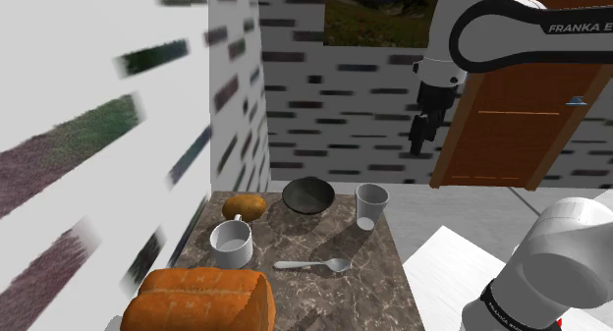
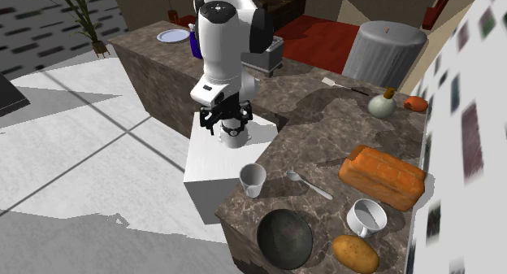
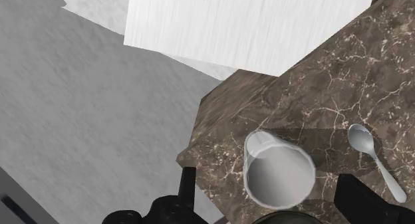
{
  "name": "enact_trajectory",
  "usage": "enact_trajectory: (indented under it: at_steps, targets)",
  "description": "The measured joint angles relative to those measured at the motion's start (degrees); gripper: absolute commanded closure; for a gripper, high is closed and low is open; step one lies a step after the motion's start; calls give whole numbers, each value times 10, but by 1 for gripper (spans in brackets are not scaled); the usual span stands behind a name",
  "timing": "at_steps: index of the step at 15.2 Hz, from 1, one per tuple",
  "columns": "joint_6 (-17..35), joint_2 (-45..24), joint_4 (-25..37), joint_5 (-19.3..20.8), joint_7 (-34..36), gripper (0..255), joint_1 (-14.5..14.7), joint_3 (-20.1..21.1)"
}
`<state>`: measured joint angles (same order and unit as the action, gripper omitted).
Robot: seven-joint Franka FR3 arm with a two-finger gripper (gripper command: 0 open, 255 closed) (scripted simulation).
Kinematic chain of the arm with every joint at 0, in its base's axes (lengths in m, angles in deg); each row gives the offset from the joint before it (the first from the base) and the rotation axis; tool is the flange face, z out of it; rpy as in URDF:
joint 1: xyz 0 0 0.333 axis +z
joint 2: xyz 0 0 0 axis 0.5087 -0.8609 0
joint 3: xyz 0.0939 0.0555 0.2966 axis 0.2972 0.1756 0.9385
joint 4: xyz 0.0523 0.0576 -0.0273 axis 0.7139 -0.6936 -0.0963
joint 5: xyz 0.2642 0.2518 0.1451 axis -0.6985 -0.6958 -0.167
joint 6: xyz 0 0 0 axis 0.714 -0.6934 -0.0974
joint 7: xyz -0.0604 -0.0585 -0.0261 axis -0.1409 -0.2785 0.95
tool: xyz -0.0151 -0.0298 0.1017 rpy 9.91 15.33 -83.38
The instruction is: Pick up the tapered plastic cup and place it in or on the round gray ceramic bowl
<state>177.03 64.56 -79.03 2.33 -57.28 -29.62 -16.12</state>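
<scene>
The tapered cup (image 1: 371, 203) (image 2: 253, 180) (image 3: 279, 171) is pale grey and stands upright near the edge of the brown marble counter. Just beside it, toward the shoulder view's left, sits the round dark grey bowl (image 1: 308, 195) (image 2: 285, 238), with nothing in it. My black gripper (image 1: 420, 144) (image 2: 230, 127) (image 3: 269, 181) hangs open well above the counter, a little off the cup's side toward the stand. In the wrist view the two fingers (image 3: 187, 186) stand wide apart on either side of the cup far below. Nothing is held.
A metal spoon (image 1: 314, 265) (image 3: 376, 156), a white mug (image 1: 232, 243), a potato (image 1: 244, 206) and a bread loaf (image 1: 201, 300) share the counter (image 1: 378, 280). The white stand (image 2: 213, 154) adjoins its edge. A vase (image 2: 383, 104) and grey cylinder (image 2: 388, 46) lie beyond.
</scene>
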Motion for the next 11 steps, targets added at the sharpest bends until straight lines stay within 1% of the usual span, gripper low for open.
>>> enact_trajectory:
  at_steps: [2,6,11]
  targets:
    - [7,-6,-2,-2,0,0,1,-1]
    - [73,-48,-37,-15,-13,0,6,-13]
    - [168,-149,-44,-41,-33,0,19,-26]
